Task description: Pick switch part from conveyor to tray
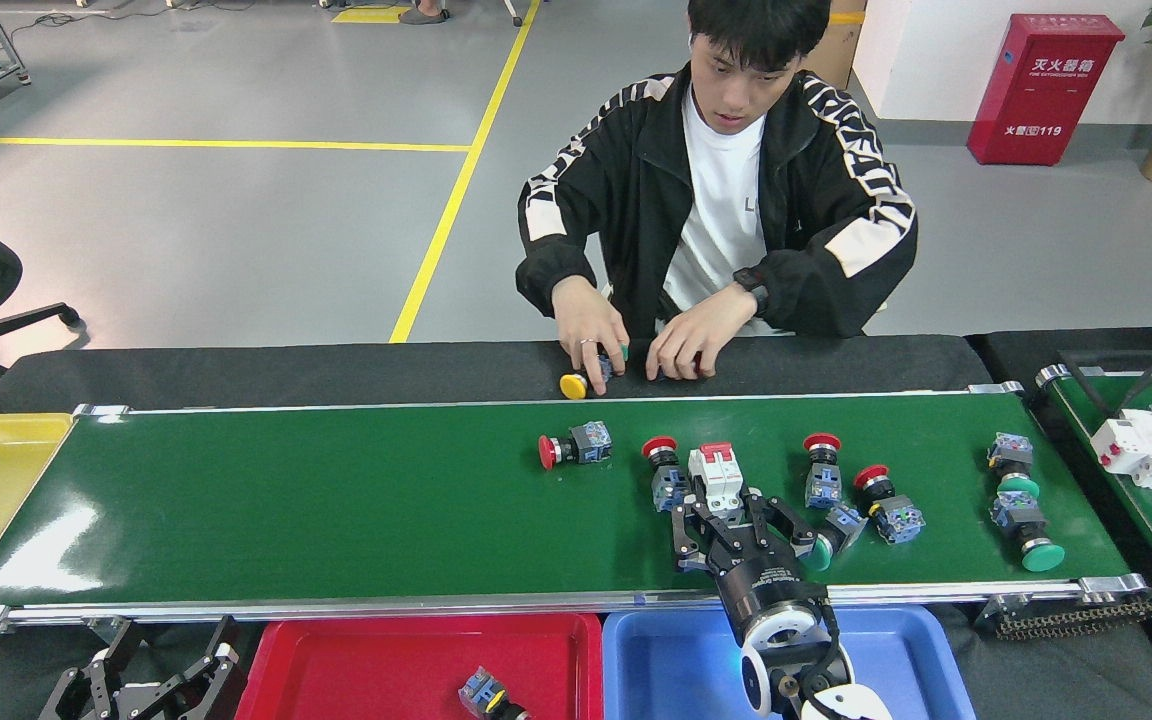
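Reaching over the near rail of the conveyor [336,510], your right pincer [731,520] has its fingers [684,530] at the near end of the switch part [718,478]. You cannot tell if the fingers touch it. The switch part is white with a red tab on its far end. It lies flat on the belt, right of the middle and closer to the near rail than the far one. Its long side runs from the near rail toward the far rail, with the red end pointing away from you.

A red-capped button [663,470] lies just beside it on the left. Another red one [566,449] lies further left, on its side, cap toward the left end. More buttons with red and green caps lie to the right of the pincer.

Your left pincer [151,680] sits low by the near left corner, off the belt, and its fingers look spread with nothing between them.

The blue tray [666,660] sits under your right arm, just past the near rail. The red tray [386,660] beside it holds one small button [486,695].

A person [726,200] sits at the far edge of the counter, both hands on small parts there.
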